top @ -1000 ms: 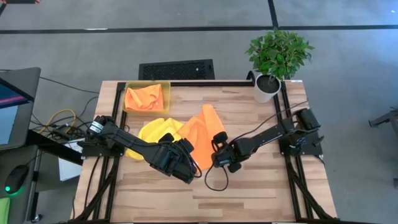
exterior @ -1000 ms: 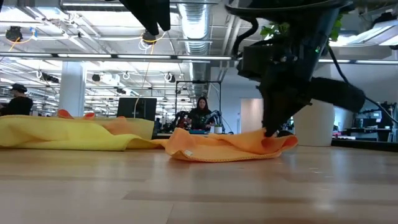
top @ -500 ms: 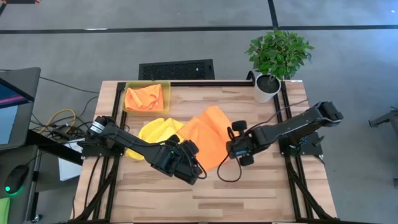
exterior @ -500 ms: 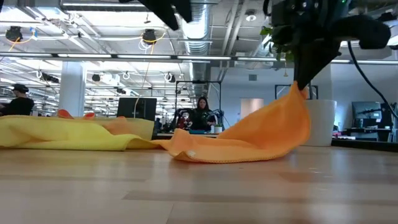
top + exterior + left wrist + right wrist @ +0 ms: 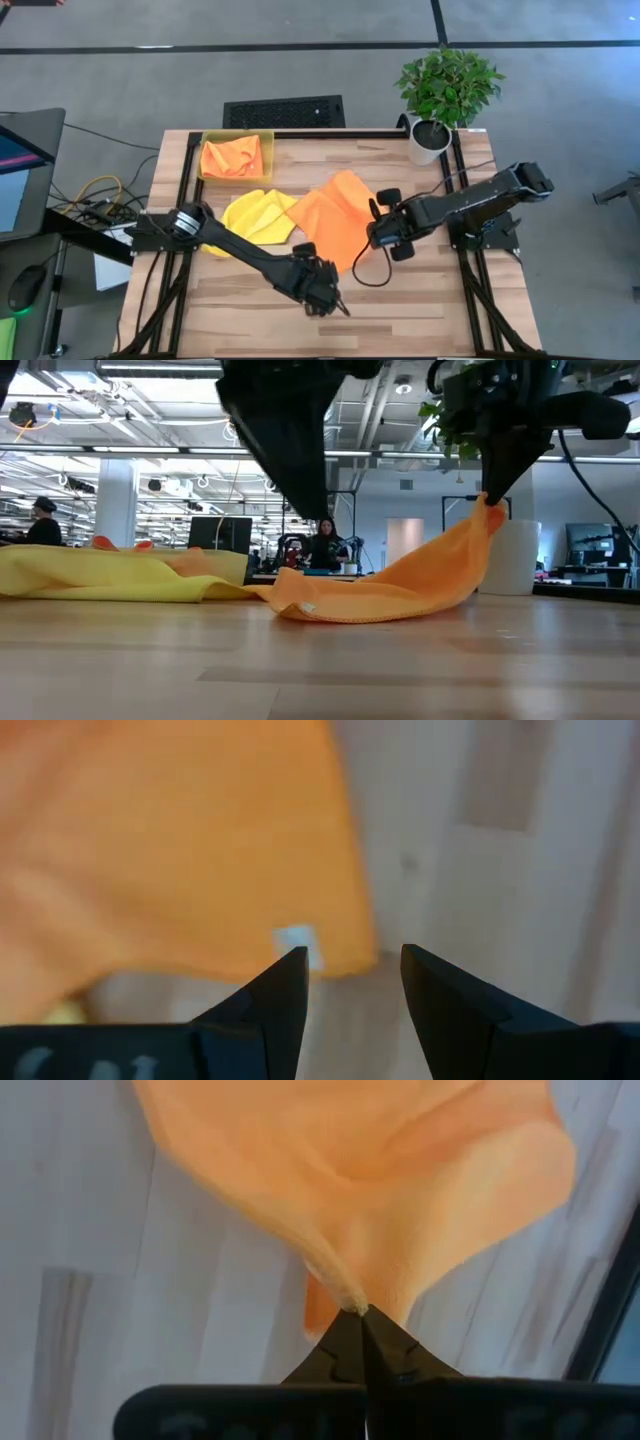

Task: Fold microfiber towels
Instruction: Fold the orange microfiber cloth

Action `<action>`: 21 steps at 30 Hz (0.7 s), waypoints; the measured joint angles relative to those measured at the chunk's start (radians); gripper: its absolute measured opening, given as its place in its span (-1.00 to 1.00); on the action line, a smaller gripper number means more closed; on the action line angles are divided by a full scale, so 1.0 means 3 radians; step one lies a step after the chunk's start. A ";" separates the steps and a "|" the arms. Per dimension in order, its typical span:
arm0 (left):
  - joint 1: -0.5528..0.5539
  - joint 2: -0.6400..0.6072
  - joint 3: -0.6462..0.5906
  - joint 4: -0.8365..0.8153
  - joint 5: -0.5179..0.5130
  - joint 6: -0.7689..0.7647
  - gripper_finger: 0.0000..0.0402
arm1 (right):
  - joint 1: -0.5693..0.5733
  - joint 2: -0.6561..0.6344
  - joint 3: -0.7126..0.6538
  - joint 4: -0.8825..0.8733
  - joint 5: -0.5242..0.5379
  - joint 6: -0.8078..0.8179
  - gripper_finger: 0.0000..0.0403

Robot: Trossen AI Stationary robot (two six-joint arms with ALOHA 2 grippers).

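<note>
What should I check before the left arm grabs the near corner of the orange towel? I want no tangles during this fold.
1. Right gripper jaws shut on the large orange microfiber towel: ok.
2. That edge lifted off the wooden table: ok.
3. Left gripper jaws open: ok.
4. Left gripper above the towel's near corner by the white tag: ok.
5. Yellow microfiber towel apart from the orange one: not ok, edges touch.
6. Towel free of creases: not ok.

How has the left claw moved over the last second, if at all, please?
Yes: the left claw, open, has slid toward the table's near edge, off the orange towel.
</note>
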 joint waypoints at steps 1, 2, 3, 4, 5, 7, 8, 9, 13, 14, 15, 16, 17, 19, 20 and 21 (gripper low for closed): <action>-0.0008 0.0011 0.0000 0.0006 0.0079 0.0036 -0.23 | -0.0014 -0.0001 0.0002 0.0020 0.0000 0.0000 -0.98; -0.0017 0.0035 0.0000 0.0014 0.0137 0.0052 -0.23 | -0.0032 0.0001 0.0001 0.0013 -0.0001 -0.0002 -0.98; -0.0021 0.0063 0.0004 0.0100 0.0175 0.0071 -0.23 | -0.0046 0.0002 0.0000 0.0002 0.0000 -0.0002 -0.98; -0.0029 0.0084 0.0004 0.0185 0.0204 0.0096 -0.23 | -0.0054 0.0002 0.0000 0.0009 0.0000 -0.0002 -0.98; -0.0040 0.0109 0.0003 0.0196 0.0215 0.0124 -0.23 | -0.0059 0.0002 0.0000 0.0014 0.0001 -0.0009 -0.98; -0.0048 0.0161 0.0003 0.0316 0.0252 0.0221 -0.23 | -0.0073 0.0002 0.0000 0.0016 0.0000 -0.0058 -0.98; -0.0052 0.0189 0.0003 0.0375 0.0262 0.0275 -0.23 | -0.0073 0.0002 0.0000 0.0029 0.0000 -0.0071 -0.98; -0.0053 0.0220 0.0006 0.0381 0.0266 0.0310 -0.23 | -0.0073 0.0002 0.0000 0.0048 -0.0001 -0.0087 -0.98; -0.0053 0.0325 0.0001 0.0321 0.0226 0.0359 -0.23 | -0.0073 0.0002 0.0000 0.0059 -0.0001 -0.0089 -0.98; -0.0053 0.0334 0.0000 0.0237 0.0210 0.0359 -0.23 | -0.0073 0.0002 0.0000 0.0058 -0.0001 -0.0089 -0.98; -0.0045 0.0360 0.0001 0.0203 0.0191 0.0356 -0.23 | -0.0073 0.0003 0.0000 0.0058 -0.0004 -0.0088 -0.98; -0.0041 0.0379 0.0006 0.0200 0.0163 0.0338 -0.23 | -0.0073 0.0003 0.0000 0.0062 -0.0008 -0.0089 -0.98; -0.0038 0.0394 0.0004 0.0138 0.0134 0.0324 -0.23 | -0.0073 0.0003 0.0000 0.0063 -0.0011 -0.0089 -0.98; -0.0022 0.0426 0.0001 -0.0012 0.0081 0.0294 -0.23 | -0.0073 0.0003 0.0000 0.0071 -0.0031 -0.0087 -0.98; -0.0017 0.0436 0.0001 -0.0002 0.0051 0.0292 -0.23 | -0.0073 0.0003 0.0000 0.0073 -0.0055 -0.0088 -0.98; -0.0017 0.0447 0.0001 -0.0023 0.0031 0.0289 -0.23 | -0.0073 0.0003 0.0000 0.0084 -0.0084 -0.0088 -0.98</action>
